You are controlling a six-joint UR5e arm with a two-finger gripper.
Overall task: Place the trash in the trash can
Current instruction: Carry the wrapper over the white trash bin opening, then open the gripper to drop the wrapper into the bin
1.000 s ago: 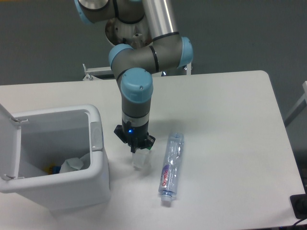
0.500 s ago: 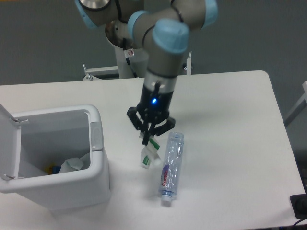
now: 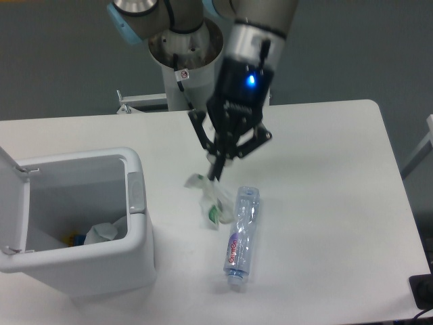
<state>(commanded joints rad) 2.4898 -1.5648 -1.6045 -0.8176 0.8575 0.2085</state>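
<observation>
At the left edge of the table [image 3: 325, 156] stands the white trash can [image 3: 139, 237], its flip lid [image 3: 12, 196] swung open to the left. Inside lie some scraps, one white and crumpled, with a bit of blue and yellow beside it.

Right of the can, the gripper [image 3: 215, 172] hangs from the arm, its fingers drawn together on the top of the crumpled white wrapper [image 3: 208, 200]. The wrapper dangles below the fingertips, its green strip near the lower end. It seems to be lifted off the table, its bottom edge well above the surface.

Just right of the wrapper, the crushed clear bottle [image 3: 241, 233] lies flat on the table, cap end toward the front edge, red lettering on its label. The gripper does not touch it.
</observation>
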